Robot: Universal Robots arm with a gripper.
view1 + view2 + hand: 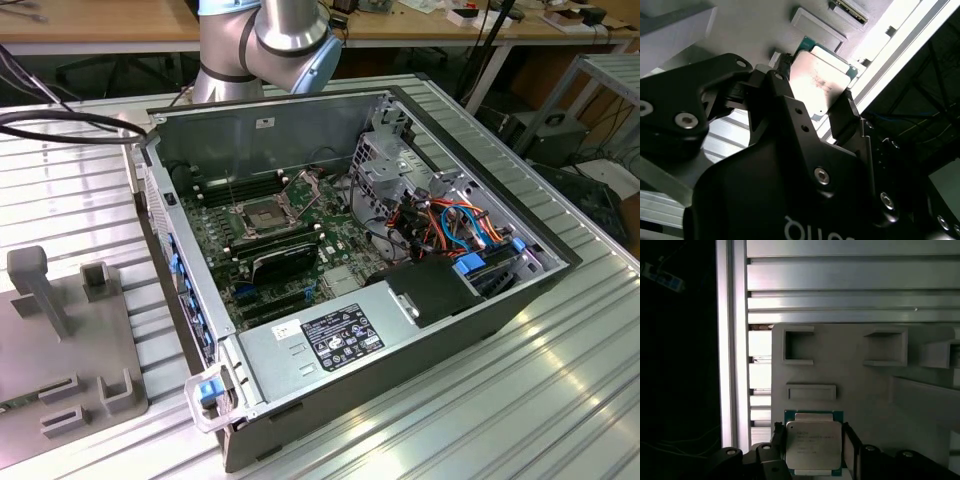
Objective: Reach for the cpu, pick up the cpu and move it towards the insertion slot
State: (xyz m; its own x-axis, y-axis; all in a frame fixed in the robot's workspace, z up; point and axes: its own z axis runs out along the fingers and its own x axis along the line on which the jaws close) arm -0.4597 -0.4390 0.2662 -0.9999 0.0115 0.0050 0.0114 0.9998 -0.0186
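The fingers (850,452) hide both side edges of the cpu (813,447); the exterior view's top edge cuts off the arm (265,45).

Matt silvery metal tops the cpu (813,450); the fixture plate (865,400) is smooth grey plastic.

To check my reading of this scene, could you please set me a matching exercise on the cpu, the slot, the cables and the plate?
Things:
1. cpu
2. slot
3. cables
4. plate

Descriptions:
A. orange and blue
B. grey, with square pockets
C. held in the gripper
D. silver frame with a dark centre, inside the open case

Pairs: 1-C, 2-D, 3-A, 4-B
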